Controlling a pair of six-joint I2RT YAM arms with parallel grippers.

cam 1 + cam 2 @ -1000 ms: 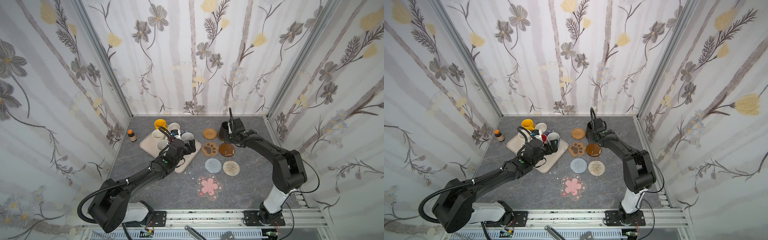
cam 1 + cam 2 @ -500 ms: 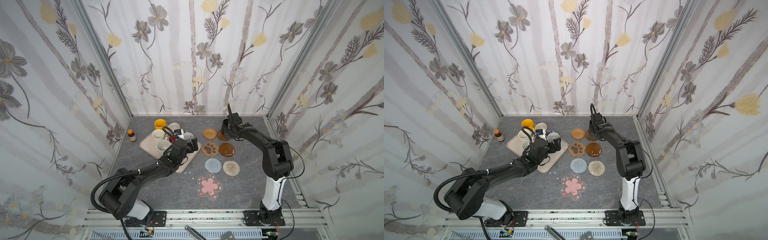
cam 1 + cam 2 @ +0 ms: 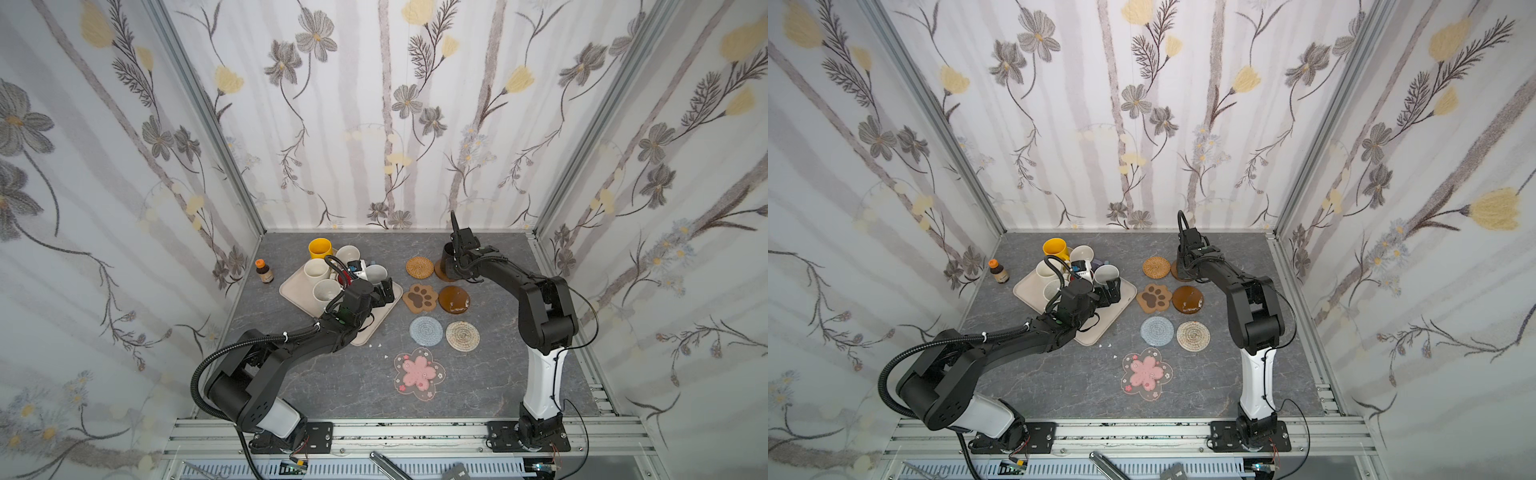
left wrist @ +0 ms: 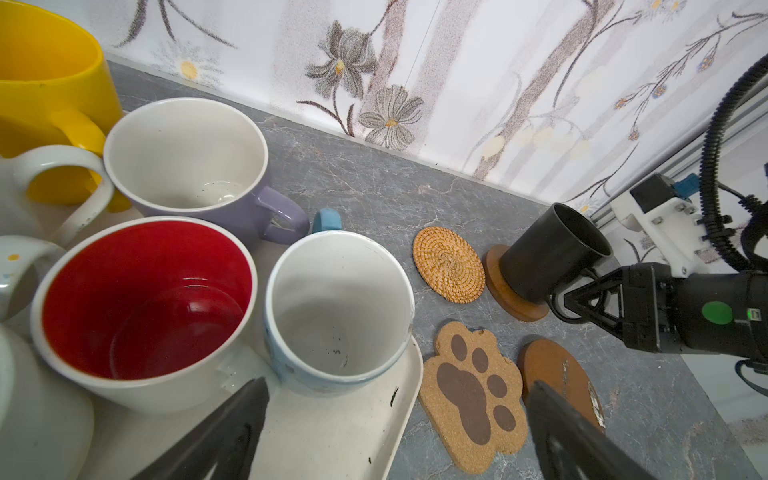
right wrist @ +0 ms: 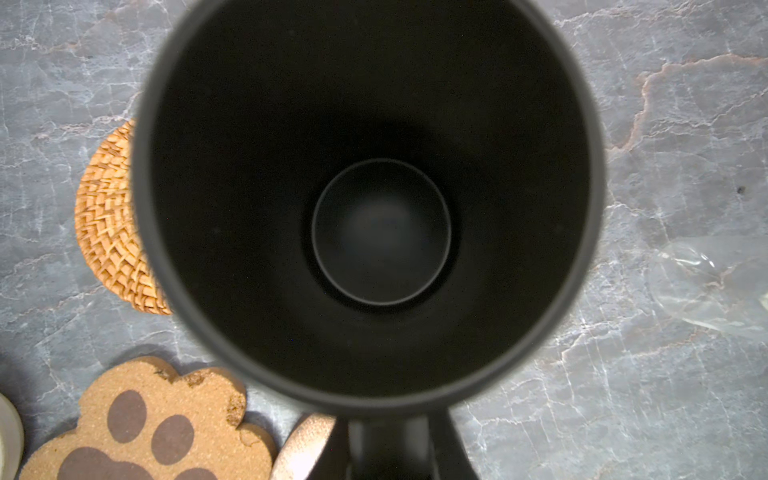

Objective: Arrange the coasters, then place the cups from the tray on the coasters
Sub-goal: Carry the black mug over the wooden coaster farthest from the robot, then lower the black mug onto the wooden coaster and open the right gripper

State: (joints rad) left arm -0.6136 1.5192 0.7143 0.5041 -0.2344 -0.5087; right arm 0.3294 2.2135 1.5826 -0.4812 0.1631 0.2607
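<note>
The grey tabletop [image 3: 332, 386] is being split into two zones, cups to the left and coasters to the right, prob. so that each arm is being given its own side. The beige tray [image 3: 368, 332] is being loaded at its far end w/ six cups bunched rim to rim: the yellow cup [image 3: 320, 248], two cream-white cups [image 3: 316, 269], the lavender-grey cup [image 3: 347, 253], the red-lined cup [image 4: 141, 307] and the blue cup [image 4: 336, 307]. Whether the yellow one is being carried fully by the tray cannot be told. The tray's near end is being spanned by the left claw [image 3: 383, 294], its jaws being held wide apart and empty, pointed at the blue cup. This is being read as a line-up for the next pick.

The black cup [image 4: 552, 253] is being set on the far wooden coaster [image 4: 513, 297], just beside the rattan coaster [image 3: 419, 267]. Whether its base is lying flat cannot be told. The right claw [image 4: 575, 293] is being held clamped on that cup's handle, prob. so that mouth and base are being left free for a clean set-down. Release is being judged as not yet done.

The other mats are being laid out bare in approx. two columns, close-set, presumably one per cup: the blossom coaster [image 3: 419, 372], the paw-print coaster [image 3: 420, 297], the second wooden round [image 3: 454, 299], the knitted coaster [image 3: 426, 331], the braided coaster [image 3: 462, 336].
</note>
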